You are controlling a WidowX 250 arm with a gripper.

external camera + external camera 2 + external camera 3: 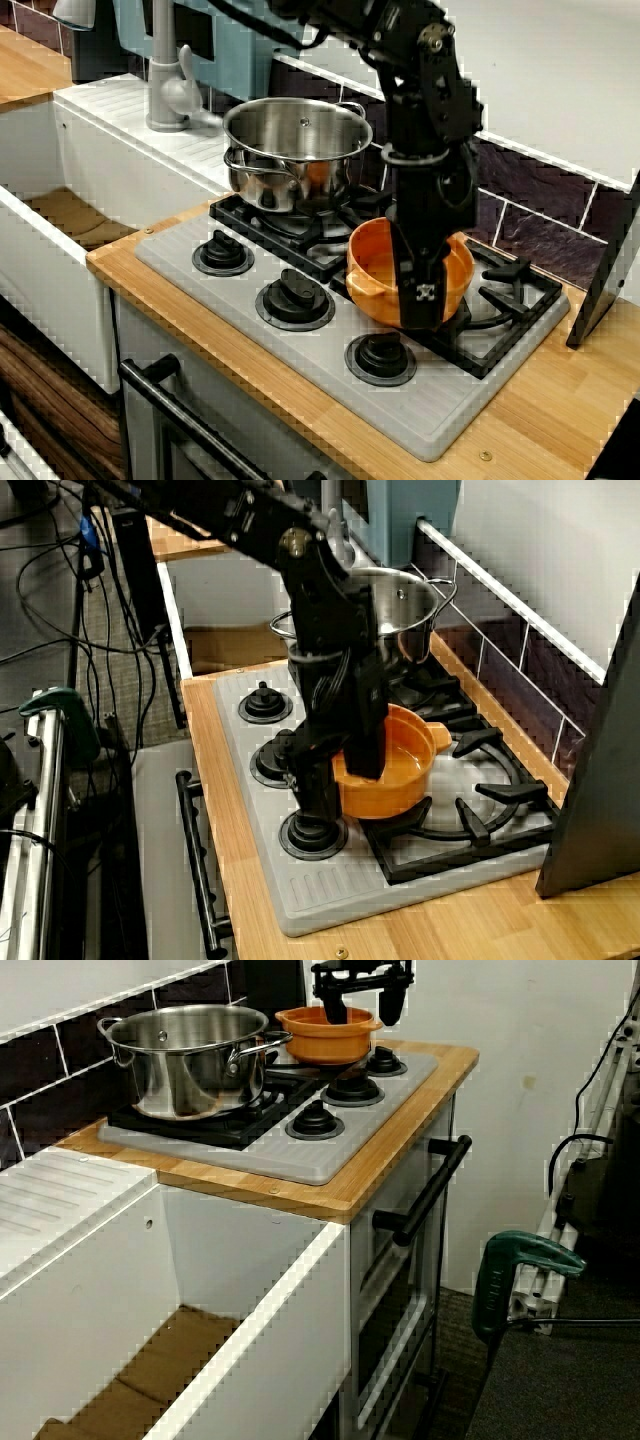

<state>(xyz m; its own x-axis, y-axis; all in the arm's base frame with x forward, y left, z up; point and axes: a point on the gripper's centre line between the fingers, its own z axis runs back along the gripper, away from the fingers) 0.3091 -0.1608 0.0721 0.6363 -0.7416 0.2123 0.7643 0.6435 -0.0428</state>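
Claw: found parted, one finger inside the orange pot and one outside its wall; no clamping was seen.
Orange pot: found upright and seemingly empty on the black grate, at the hob's end away from the sink, near the steel pot.
Handling: judged light and stiff, probably moulded plastic; the glossy wall was judged slippery.
Hold: the thin rim was judged best suited; the small side lug was noted as an alternative.
Surroundings: three knobs were noted along the grey hob, set in the wooden table.
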